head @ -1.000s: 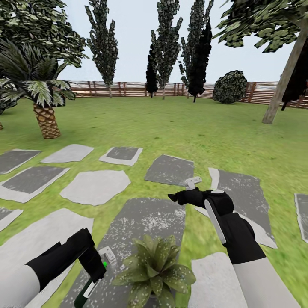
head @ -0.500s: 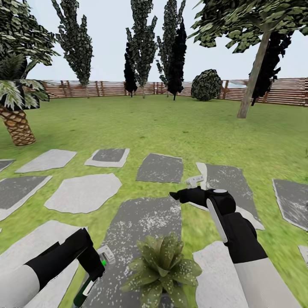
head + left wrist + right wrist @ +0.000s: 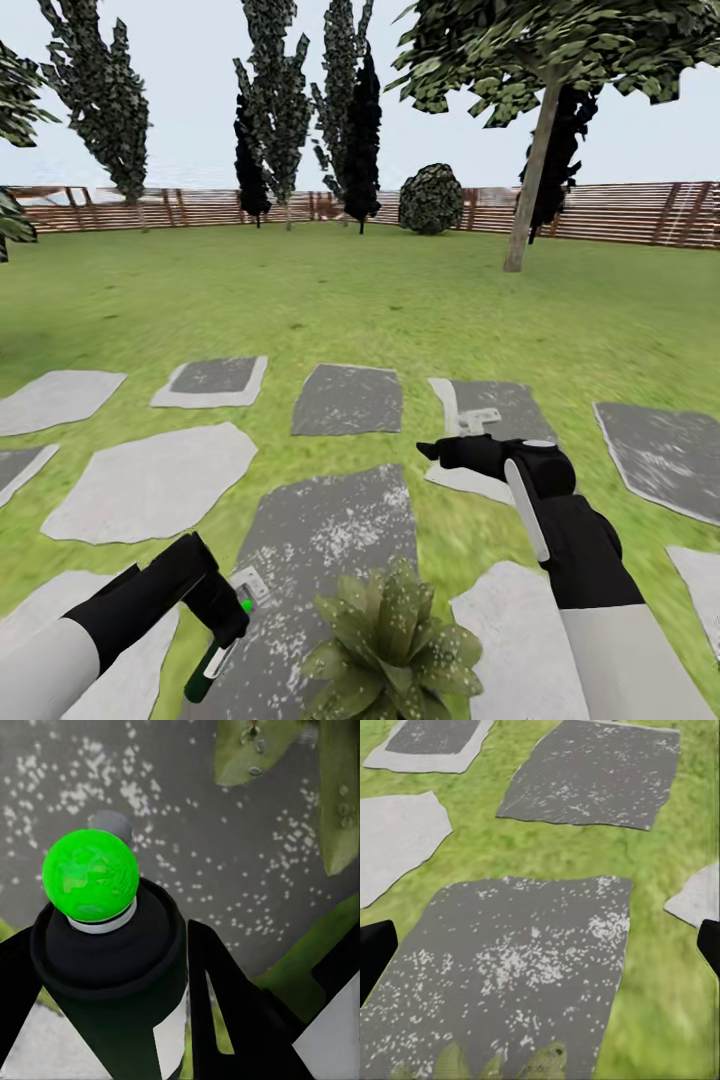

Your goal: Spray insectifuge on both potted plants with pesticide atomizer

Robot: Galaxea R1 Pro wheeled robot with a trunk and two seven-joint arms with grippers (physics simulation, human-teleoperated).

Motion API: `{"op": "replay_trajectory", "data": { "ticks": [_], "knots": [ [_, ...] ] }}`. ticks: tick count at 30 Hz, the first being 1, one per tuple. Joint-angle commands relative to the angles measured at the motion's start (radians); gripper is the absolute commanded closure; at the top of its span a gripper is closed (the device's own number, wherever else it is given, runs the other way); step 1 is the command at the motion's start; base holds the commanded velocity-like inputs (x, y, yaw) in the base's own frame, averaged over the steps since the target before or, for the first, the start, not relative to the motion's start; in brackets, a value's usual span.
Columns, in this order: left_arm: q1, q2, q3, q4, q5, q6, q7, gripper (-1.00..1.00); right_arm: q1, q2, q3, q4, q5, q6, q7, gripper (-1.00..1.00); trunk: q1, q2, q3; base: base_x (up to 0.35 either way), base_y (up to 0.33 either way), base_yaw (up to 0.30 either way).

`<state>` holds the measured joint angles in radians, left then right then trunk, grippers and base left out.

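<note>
Head view: left pincer (image 3: 232, 612) low at lower left, clamped on the pesticide atomizer (image 3: 212, 661), long axis slanted, green tip toward the speckled potted plant (image 3: 392, 640) just beside. Right pincer (image 3: 452, 450) reaches forward over the grey stone paving (image 3: 330, 530), fingers spread wide, holding nothing.

the speckled-leaf potted plant (image 3: 393, 645) stands low at the near end of a dark grey paving slab (image 3: 330, 530), between the two arms. the left gripper (image 3: 232, 612), closed around the dark green-black spray bottle (image 3: 213, 665), sits just beside its leaves, so little room is left on that side. the black right gripper (image 3: 447, 450) hangs above and beyond the plant, with open air beneath. the flat green lawn (image 3: 330, 300) stretches unobstructed to the brown slatted wooden fence (image 3: 620, 212).
</note>
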<state>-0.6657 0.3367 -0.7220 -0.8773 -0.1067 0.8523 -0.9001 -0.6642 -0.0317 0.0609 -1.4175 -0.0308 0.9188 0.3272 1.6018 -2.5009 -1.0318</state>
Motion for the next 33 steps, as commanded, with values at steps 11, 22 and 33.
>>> {"op": "replay_trajectory", "data": {
  "ticks": [11, 22, 33],
  "knots": [
    [0.001, -0.025, 0.001, 0.058, 0.001, -0.047, 0.004, 1.00, 0.000, 0.005, 0.002, 0.003, 0.000, 0.002, -0.002, -1.00, 0.000, 0.000, 0.000, -0.015, 0.004, -0.293],
    [0.001, -0.025, 0.000, 0.058, 0.001, -0.045, 0.001, 1.00, 0.000, 0.005, 0.001, 0.004, -0.009, -0.003, 0.004, -1.00, 0.000, 0.000, 0.001, -0.317, 0.046, -0.187],
    [0.001, -0.031, 0.003, 0.099, 0.001, -0.046, 0.004, 1.00, 0.000, 0.006, 0.002, 0.008, -0.009, 0.000, 0.006, -1.00, 0.000, 0.000, 0.001, -0.003, 0.262, -0.273]
  ]
}}
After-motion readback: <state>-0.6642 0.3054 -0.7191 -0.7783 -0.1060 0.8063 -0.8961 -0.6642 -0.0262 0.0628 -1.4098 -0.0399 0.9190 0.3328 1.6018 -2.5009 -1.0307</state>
